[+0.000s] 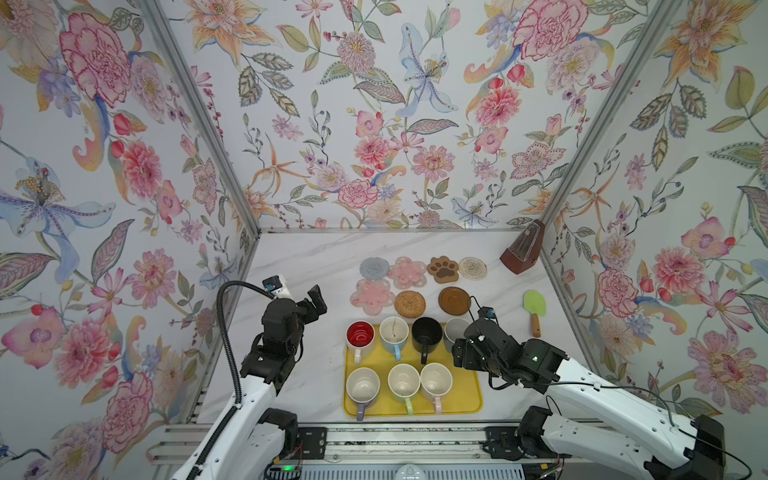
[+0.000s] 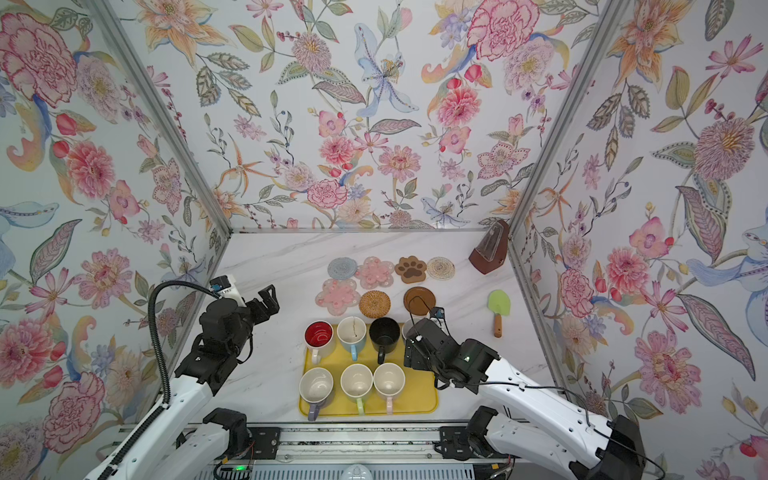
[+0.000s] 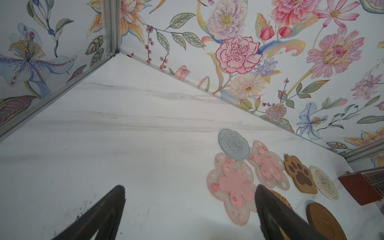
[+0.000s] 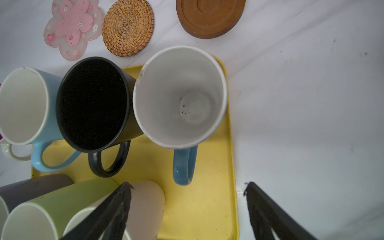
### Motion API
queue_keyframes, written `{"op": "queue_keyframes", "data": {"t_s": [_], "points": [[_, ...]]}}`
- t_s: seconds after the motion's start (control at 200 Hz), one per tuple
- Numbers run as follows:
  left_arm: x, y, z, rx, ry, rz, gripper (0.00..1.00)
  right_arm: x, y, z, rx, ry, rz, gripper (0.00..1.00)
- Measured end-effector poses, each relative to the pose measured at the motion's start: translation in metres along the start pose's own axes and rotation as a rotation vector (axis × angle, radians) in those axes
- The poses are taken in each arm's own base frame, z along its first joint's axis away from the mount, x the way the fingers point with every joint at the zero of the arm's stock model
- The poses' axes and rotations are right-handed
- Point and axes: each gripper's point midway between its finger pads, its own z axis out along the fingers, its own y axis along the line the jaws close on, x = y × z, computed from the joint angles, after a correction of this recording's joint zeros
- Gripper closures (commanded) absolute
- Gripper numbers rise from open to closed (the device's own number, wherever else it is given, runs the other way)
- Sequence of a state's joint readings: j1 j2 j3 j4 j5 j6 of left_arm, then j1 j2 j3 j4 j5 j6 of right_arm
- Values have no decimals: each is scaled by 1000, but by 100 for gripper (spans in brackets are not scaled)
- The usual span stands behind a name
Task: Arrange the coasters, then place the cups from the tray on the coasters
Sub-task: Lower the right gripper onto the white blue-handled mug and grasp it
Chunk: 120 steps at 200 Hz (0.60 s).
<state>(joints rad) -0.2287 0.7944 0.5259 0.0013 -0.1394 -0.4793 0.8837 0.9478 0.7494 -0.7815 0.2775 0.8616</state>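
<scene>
White marble-veined desk [image 1: 307, 257]: smooth hard slab. The task things sit right of centre, within reach of both arms.

Yellow tray [image 1: 465, 395]: flat rectangle with rounded corners and a low rim, looks like matte plastic. It lies at the near edge of the desk. All seven cups stand upright on it with handles turned toward the robot, probably so a handle can be taken from the near side.

Right gripper [image 4: 187, 185]: low over the tray's right end, jaws wide apart, nothing held. The handle of the blue cup [image 4: 180, 95] lies just ahead of the gap, so it reads as lining up on that handle.

Left gripper [image 3: 190, 193]: jaws fully spread and empty, raised over bare desk left of the coasters. I judge it parked out of the way.

Cups: glazed ceramic, slightly tapered.
- Back row: red-lined white cup [image 1: 360, 334], light blue cup [image 1: 394, 330], matte black cup [image 1: 427, 332], then the blue one.
- Front row: purple cup [image 1: 363, 384], green cup [image 1: 403, 381], pink cup [image 1: 436, 380], all cream inside.

Coasters: two rows just behind the tray, none carrying a cup yet.
- Back row: grey woven round [image 1: 374, 268], translucent pink flower [image 1: 407, 272], brown paw [image 1: 443, 269], beige woven round [image 1: 472, 268].
- Front row: second pink flower [image 1: 372, 296], coiled rattan round [image 1: 409, 304], dark wooden disc [image 1: 454, 300] with turned rings.

The grey round touches or slightly laps the flowers. Otherwise the layout looks done, and the wooden disc lies nearest the blue cup.
</scene>
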Motion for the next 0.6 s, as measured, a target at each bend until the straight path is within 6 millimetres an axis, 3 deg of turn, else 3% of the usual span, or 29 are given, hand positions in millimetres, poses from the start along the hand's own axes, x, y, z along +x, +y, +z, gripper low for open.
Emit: {"op": "queue_keyframes", "data": {"t_s": [0.6], "points": [[-2,3,-2,-5,-8,-20,1,14,-3,31,41,26,-12,46]]}}
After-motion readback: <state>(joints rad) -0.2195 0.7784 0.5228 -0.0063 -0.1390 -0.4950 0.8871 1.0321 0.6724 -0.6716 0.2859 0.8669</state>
